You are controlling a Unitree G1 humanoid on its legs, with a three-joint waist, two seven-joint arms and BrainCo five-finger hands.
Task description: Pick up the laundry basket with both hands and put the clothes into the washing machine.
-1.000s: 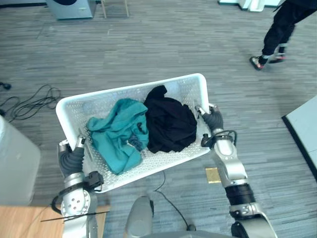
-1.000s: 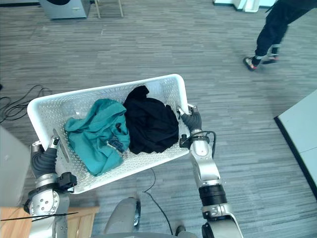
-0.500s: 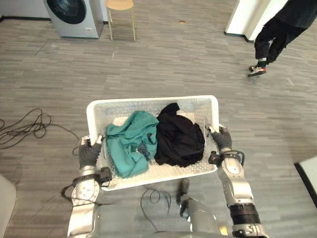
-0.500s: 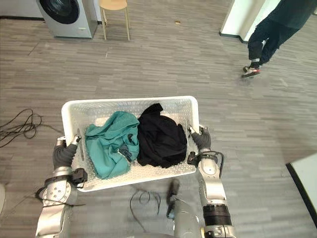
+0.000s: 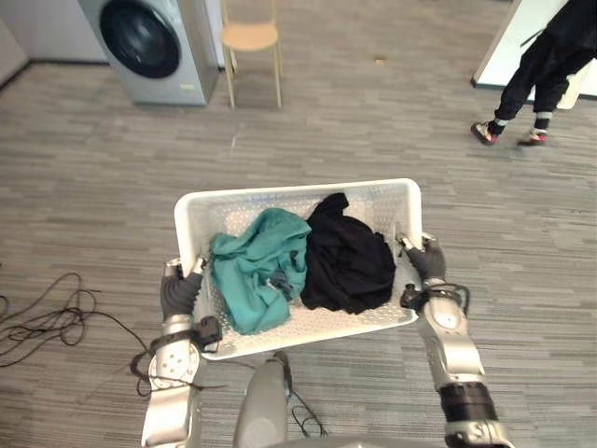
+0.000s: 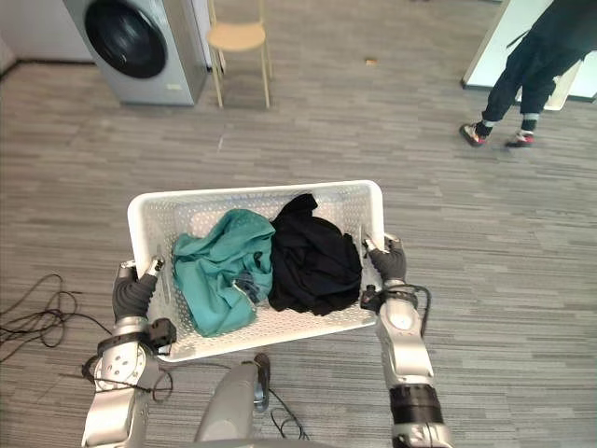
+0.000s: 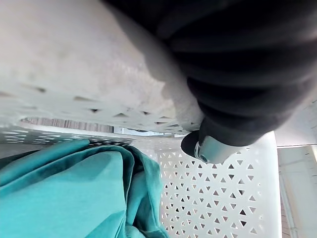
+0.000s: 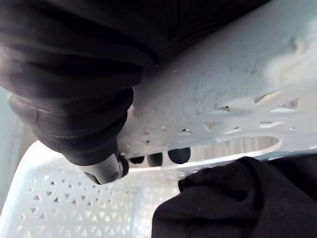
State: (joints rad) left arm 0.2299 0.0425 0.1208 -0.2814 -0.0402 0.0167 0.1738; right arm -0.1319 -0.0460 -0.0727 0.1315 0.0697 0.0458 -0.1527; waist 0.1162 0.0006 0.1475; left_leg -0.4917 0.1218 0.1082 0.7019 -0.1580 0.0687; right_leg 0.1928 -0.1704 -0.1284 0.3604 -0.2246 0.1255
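The left hand (image 5: 177, 295) holds the left end of the laundry basket (image 5: 298, 189), and the right hand (image 5: 426, 261) holds the right end. Each hand is curled round the rim there. In the right wrist view, dark fingertips (image 8: 157, 159) poke through the handle hole. In the left wrist view, the thumb (image 7: 204, 148) hooks over the edge. I think one hand on each end holds the basket level, so nothing slides out.

The basket is up off the floor (image 5: 392, 121), right in front of the robot. Two bundles lie inside it. A teal cloth (image 5: 261, 275) is in the left half and a black cloth (image 5: 350, 261) is in the right half. They touch in the middle. The clothes are not in the machine yet.

Far off, past the basket's back left corner, stands the washing machine (image 5: 154, 47) with its round dark door. A chair (image 5: 250, 37) stands just beside it. A person (image 5: 550, 65) is far off on the right. I think the basket must be carried over to the machine next.
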